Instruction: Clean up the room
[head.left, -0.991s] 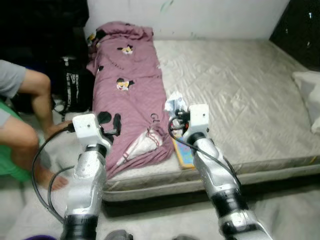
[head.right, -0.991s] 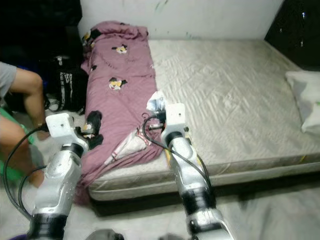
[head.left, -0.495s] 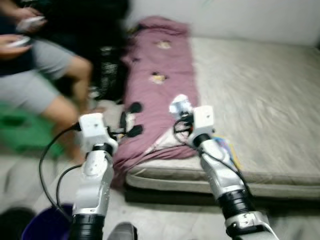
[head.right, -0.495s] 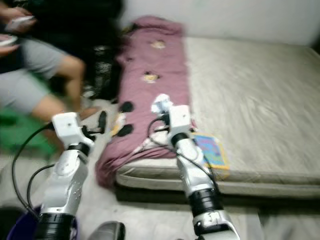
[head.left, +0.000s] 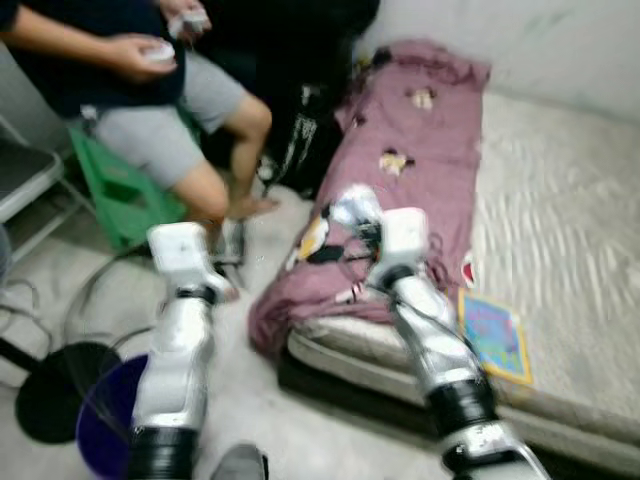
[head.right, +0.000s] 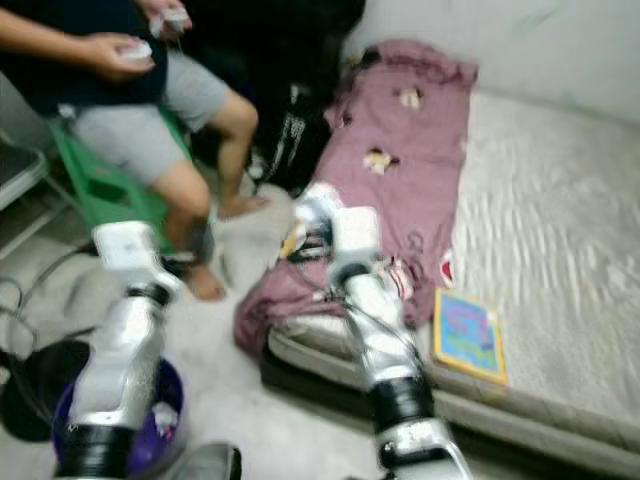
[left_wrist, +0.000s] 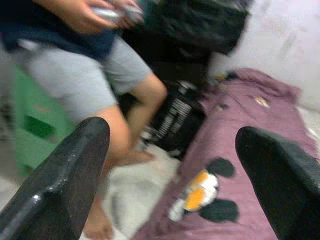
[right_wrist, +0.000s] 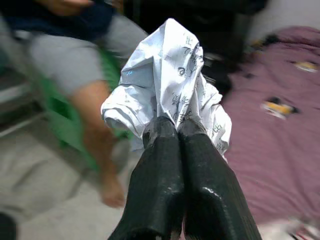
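My right gripper (right_wrist: 175, 126) is shut on a crumpled white paper with print (right_wrist: 169, 75). In the left eye view that paper (head.left: 355, 206) is held out over the edge of the bed, above the pink blanket. My left gripper (left_wrist: 172, 131) is open and holds nothing, its fingers (left_wrist: 75, 165) wide apart; it hangs over the floor beside the bed (head.left: 230, 245). A purple bin (head.right: 152, 425) stands on the floor under my left arm, with a scrap of white in it.
A person (head.left: 150, 100) sits on a green stool (head.left: 115, 185) at the left, feet on the floor. A black bag (head.left: 300, 140) leans by the bed. The pink blanket (head.left: 420, 170) and a colourful book (head.left: 492, 335) lie on the mattress (head.left: 570, 240). A black round stand base (head.left: 48, 392) sits beside the bin.
The whole view has swung to the left, bringing the seated person and the purple bin into sight. The right gripper keeps hold of the paper; the left stays open.
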